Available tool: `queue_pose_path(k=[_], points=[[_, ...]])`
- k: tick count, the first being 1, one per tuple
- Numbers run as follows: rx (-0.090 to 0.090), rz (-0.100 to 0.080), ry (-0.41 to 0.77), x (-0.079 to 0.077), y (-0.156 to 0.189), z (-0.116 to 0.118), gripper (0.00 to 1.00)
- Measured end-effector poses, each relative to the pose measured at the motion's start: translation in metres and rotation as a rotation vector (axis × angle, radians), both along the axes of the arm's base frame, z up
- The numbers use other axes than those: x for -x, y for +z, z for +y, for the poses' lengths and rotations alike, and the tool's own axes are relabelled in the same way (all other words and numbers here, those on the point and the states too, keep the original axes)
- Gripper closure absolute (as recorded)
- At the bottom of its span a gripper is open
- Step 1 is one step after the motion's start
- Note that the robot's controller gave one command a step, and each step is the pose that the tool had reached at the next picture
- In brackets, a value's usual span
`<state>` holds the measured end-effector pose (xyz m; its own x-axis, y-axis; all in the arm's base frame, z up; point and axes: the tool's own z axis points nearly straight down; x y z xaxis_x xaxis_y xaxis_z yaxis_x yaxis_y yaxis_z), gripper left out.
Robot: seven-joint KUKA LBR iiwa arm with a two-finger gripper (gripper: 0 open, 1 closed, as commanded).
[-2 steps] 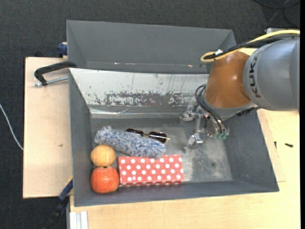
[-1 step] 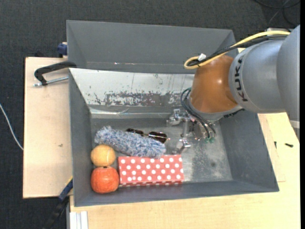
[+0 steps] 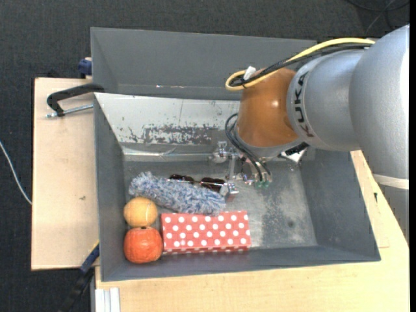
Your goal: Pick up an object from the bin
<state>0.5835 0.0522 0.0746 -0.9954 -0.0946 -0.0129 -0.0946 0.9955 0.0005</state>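
Grey bin (image 3: 312, 220) held a few things along its near left side. Its jaws hung near the middle, and I could not tell if they were open or shut. Dark sunglasses (image 3: 195, 182) lay just left of them, long way running left to right, touching a fuzzy blue cloth (image 3: 170, 195).

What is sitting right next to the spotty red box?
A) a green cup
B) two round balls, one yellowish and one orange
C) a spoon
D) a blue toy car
B: a yellowish ball and an orange-red ball lie beside the view's left end of the red box with white dots, in the near left corner of the bin.
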Motion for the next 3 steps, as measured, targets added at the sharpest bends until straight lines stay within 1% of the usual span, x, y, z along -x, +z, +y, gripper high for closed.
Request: queue_pose_path(k=[1,2,3], points=[[0.001,-0.005,0.026,0.038,0.001,0.012,1.00],[0.001,-0.005,0.026,0.038,0.001,0.012,1.00],[0.003,-0.002,0.077,0.050,0.192,-0.050,1.00]])
